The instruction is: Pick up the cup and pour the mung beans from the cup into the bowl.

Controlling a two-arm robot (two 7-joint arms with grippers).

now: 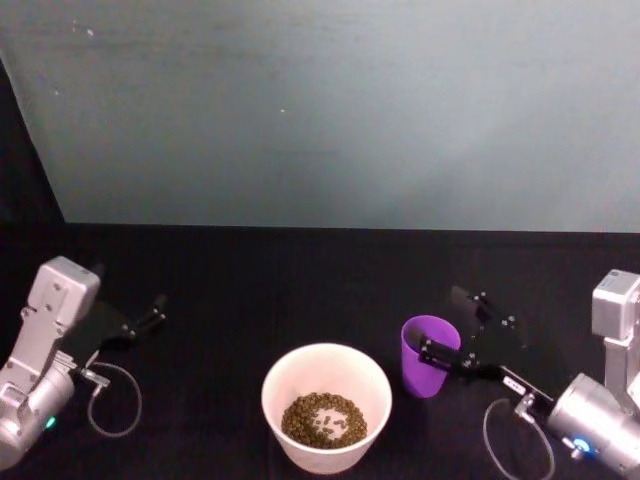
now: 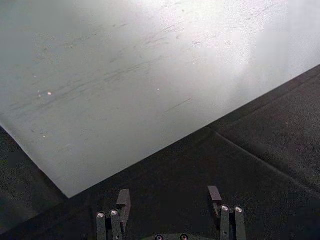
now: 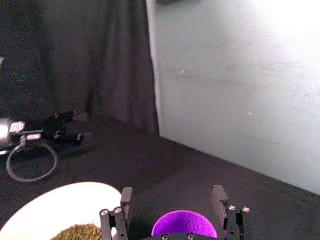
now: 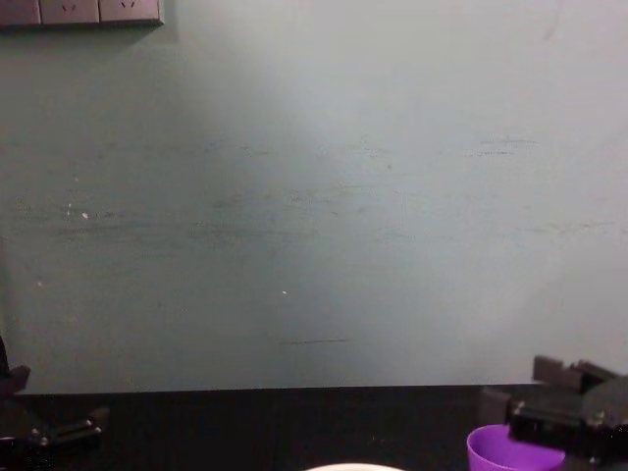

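I see the right tool [image 1: 440, 357] spread above the cup [image 1: 427, 356] beside the bowl [image 1: 326, 365] (mung beans [image 1: 323, 419] inside it); the left tool [image 1: 150, 318] sits spread, well apart from the bowl.

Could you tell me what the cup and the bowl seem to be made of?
The cup looks like smooth plastic: uniform bright purple with a thin rim. The bowl looks matte white, perhaps paper or plastic; the views don't settle which.
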